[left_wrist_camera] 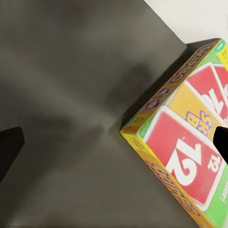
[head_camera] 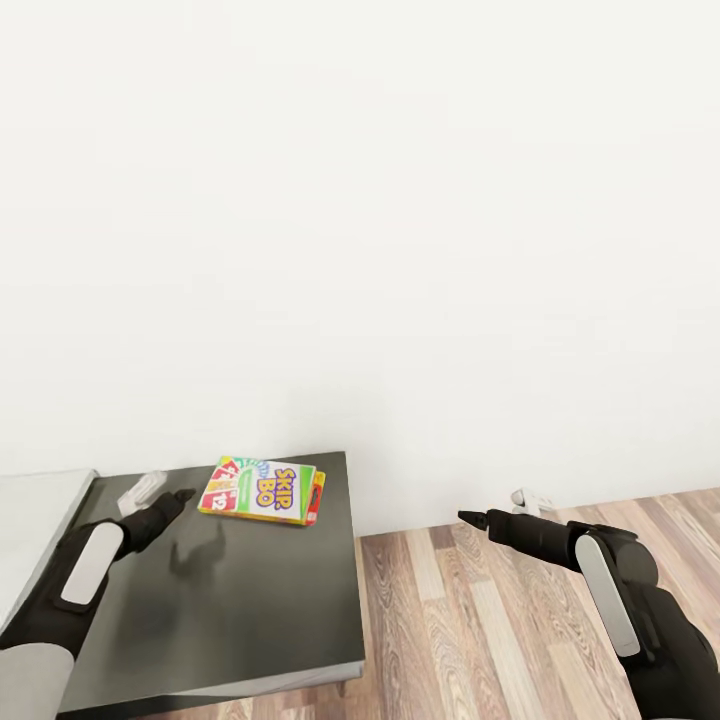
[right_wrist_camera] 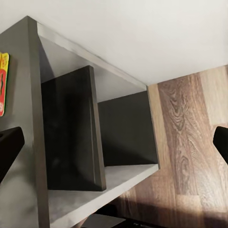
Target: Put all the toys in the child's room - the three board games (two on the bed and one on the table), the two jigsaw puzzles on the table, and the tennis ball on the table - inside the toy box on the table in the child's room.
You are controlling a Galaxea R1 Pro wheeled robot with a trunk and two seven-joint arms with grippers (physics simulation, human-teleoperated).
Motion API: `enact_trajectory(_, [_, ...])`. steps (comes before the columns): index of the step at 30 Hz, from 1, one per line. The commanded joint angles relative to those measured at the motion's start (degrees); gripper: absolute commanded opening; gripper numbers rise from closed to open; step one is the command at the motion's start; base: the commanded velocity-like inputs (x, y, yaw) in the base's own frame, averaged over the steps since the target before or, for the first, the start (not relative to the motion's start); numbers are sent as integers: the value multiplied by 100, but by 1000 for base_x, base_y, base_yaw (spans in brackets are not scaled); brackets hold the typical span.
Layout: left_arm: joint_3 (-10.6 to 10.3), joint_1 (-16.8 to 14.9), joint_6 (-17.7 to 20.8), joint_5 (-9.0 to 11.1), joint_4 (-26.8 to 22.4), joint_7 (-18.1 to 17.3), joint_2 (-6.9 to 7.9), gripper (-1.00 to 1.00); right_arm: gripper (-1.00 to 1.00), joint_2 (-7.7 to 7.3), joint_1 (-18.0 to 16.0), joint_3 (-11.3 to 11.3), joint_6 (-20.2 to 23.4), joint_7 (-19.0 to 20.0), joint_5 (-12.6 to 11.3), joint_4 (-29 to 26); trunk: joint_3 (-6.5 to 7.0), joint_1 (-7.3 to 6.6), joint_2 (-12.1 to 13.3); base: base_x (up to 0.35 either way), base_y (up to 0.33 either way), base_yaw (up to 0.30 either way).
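Yellow-green Skip-Bo box (head_camera: 262, 490) on cabinet (head_camera: 280, 600), cropped wrist-side | left gripper (head_camera: 180, 497), right gripper (head_camera: 470, 518) jaws wide

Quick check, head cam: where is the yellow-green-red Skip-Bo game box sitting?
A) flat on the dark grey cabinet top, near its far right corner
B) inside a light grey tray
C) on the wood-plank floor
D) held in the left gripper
A: the yellow-green-red Skip-Bo game box lies flat on the dark grey cabinet top near the far right corner, just ahead of the left gripper, which is not holding it.

Both forearms are cased in glossy black with a light grey inset panel; each hand (head_camera: 182, 497) (head_camera: 468, 517) ends in tapered black fingers.
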Motion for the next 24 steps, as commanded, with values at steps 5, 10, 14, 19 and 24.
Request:
enact_trajectory(5, [-10,-3,21,55,157,47,-2,100,100,1,-5,-8,24,63,49,-5,-10,3,-11,7,0,0])
enact_trajectory(10, [-18,-3,14,51,345,46,-11,100,100,0,-5,-8,24,66,49,-7,-10,3,-11,3,0,0])
enact_trajectory(14, [-21,-3,6,52,393,46,-16,100,100,2,-5,-8,24,67,49,-8,-10,3,-11,1,0,0])
enact_trajectory(19, [-19,-3,-6,53,331,45,-19,100,100,0,-5,-8,24,67,48,-8,-10,3,-11,0,0,0])
enact_trajectory(24, [-17,-3,-13,55,258,45,-21,100,100,-3,-5,-8,24,68,48,-9,-10,3,-11,12,0,0])
